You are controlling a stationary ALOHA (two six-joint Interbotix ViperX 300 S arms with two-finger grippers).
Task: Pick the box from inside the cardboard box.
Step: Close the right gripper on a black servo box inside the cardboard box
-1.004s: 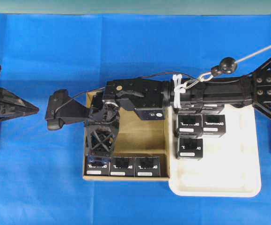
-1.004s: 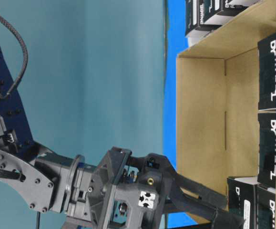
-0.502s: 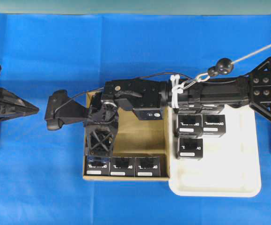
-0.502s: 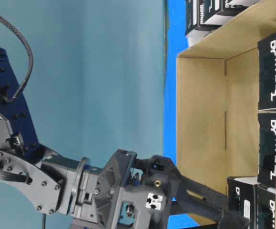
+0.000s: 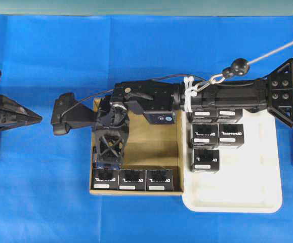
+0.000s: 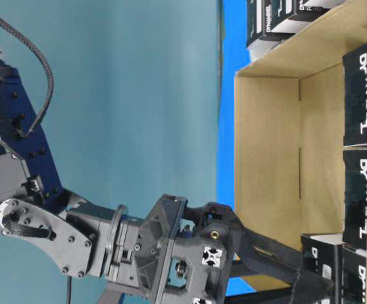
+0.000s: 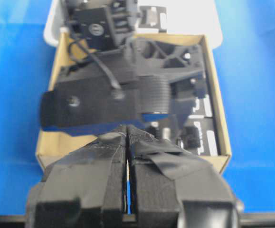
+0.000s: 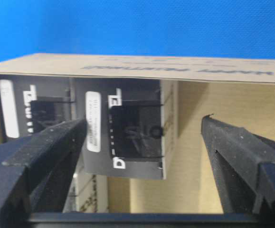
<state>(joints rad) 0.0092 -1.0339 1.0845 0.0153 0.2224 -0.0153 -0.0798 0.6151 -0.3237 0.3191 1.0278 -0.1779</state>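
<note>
You've got the tan cardboard box [image 5: 156,147] sitting flat on the blue cloth, low walls, floor mostly bare. Three black cartons line its near wall side by side, white labels facing up. Your target box [image 8: 128,135] is a fourth, against the left wall just behind the corner one, lying flat, white lettering showing.

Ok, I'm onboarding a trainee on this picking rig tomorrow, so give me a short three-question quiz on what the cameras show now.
1. How many black boxes lie inside the cardboard box?
2. True or false: the right gripper stands open.
3. In the overhead view, the white tray sits beside the cardboard box on its: A left, B right, C far side.
Key: 1 four; 2 true; 3 B.
</note>
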